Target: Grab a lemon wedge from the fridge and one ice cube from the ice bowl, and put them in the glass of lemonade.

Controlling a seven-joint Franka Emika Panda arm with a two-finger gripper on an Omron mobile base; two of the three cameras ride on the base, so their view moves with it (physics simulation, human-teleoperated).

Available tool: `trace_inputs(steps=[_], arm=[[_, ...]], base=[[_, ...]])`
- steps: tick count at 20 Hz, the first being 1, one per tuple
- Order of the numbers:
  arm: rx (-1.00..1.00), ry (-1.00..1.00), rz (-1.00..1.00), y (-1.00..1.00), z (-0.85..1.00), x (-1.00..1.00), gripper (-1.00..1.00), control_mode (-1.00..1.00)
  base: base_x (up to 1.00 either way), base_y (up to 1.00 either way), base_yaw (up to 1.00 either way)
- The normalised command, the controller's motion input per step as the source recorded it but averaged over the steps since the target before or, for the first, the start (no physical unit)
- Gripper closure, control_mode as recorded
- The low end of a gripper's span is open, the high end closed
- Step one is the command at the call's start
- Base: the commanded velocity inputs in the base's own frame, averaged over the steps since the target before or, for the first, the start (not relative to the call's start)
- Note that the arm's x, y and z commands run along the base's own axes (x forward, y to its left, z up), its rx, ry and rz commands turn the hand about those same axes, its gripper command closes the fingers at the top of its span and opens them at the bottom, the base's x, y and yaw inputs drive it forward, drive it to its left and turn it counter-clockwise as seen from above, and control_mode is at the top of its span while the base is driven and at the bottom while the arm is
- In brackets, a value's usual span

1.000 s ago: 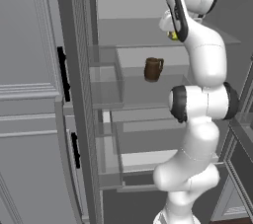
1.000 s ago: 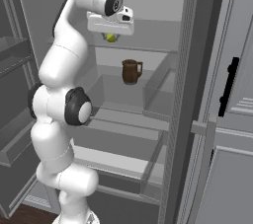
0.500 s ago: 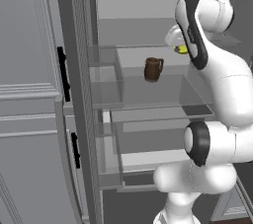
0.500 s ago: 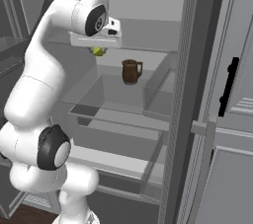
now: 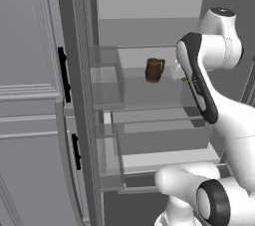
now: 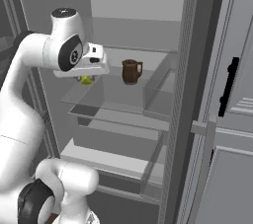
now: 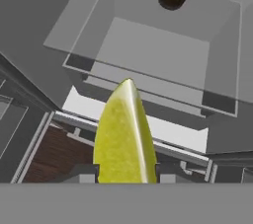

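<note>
The fridge (image 6: pixel 197 30) stands open, its dark door edge and frame flanking an interior of clear shelves and bins. The clear shelf (image 6: pixel 123 94) carries a brown handled mug (image 6: pixel 130 71), which plays no part in the task and sits well back, at about 3 o'clock from the gripper in the right base view. The white arm (image 5: pixel 201 78) reaches into the shelf opening from the front, its hand level with the mug. The gripper (image 6: pixel 87 78) is partly closed on the lemon wedge (image 7: pixel 125 136), clamping its lower end so the pointed tip projects away from the hand; in the right base view the wedge shows as a small yellow-green lump just under the hand. In the hand view the wedge hangs over the shelf's front edge, apart from it. Judgement: the wedge is secured in the grip and clear of the shelf, suited to carrying out of the fridge. The wedge is glossy yellow-green, with a paler ridge along its edge.
</note>
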Motion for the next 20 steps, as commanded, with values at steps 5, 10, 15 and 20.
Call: trace_inputs(steps=[5,10,15,20], arm=[[-0.01,-0.04,-0.06,0.0,-0.56,-0.94,1.0,-1.0],[0.0,-0.01,-0.04,0.0,-0.05,-0.46,1.0,-1.0],[0.0,0.04,0.0,0.0,-0.2,-0.29,1.0,-1.0],[0.0,0.01,0.0,0.0,-0.18,-0.33,1.0,1.0]], base=[[0.0,0.0,0.0],[0.0,0.0,0.0],[0.0,0.0,0.0],[-0.23,0.0,0.0]])
